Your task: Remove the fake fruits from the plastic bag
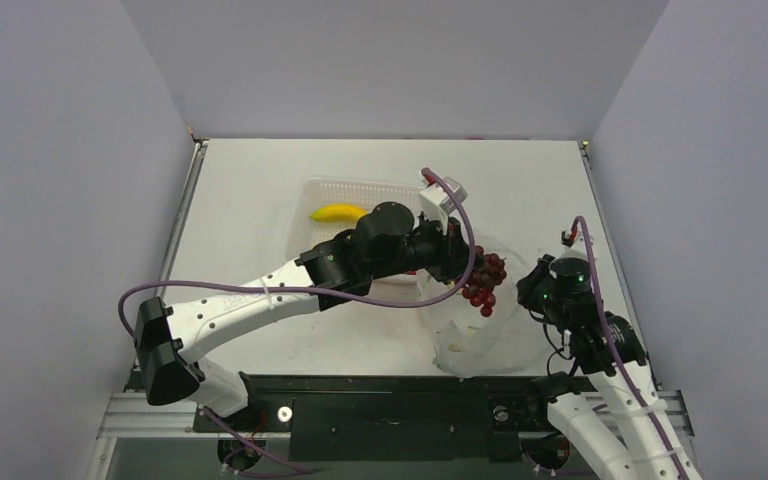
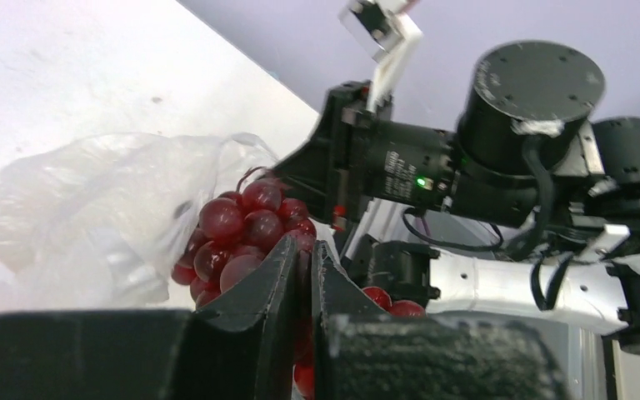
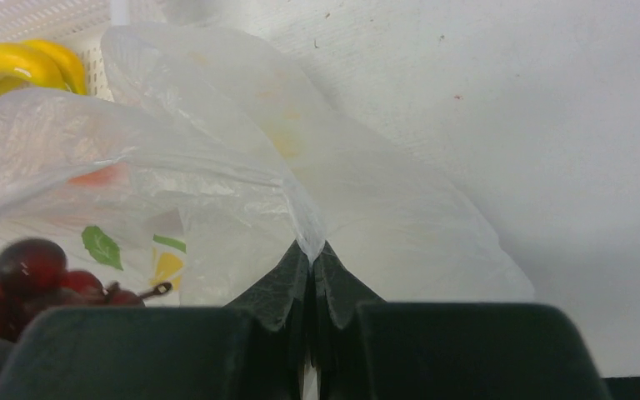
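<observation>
- Left pincer (image 2: 307, 250) fills the bottom of the left wrist view. Its fingers are pressed almost together inside the grape bunch (image 2: 237, 229), with grapes on both sides of them, so it is pinching the bunch (stem or single grape, can't tell).
- Same view: plastic bag (image 2: 92, 217) lies crumpled just left of the grapes on the tabletop (image 2: 92, 67), and its film touches the bunch. Right arm (image 2: 467, 158) is close behind.
- Right wrist view: right pincer (image 3: 310, 250) is clamped on a peak of bag film and holds it up. Grapes sit at lower left.
- Same view: banana (image 3: 17, 67) lies in the white basket (image 3: 92, 17) beyond the bag. Orange patch (image 3: 100, 177) shows through the film (fruit or print, can't tell).
- Top view: the bunch hangs at the left pincer's tip over the bag, between the basket and the right pincer. The banana is already in the basket.
- Risks, my read:
  - A grip on one grape or a thin stem could let go and drop the bunch back in.
  - Film clinging to the grapes could drag the bag along or yank it out of the right pincer.
  - Thin film may tear at the pinch.
  - The wrists are near each other, so a wide swing could clip.
</observation>
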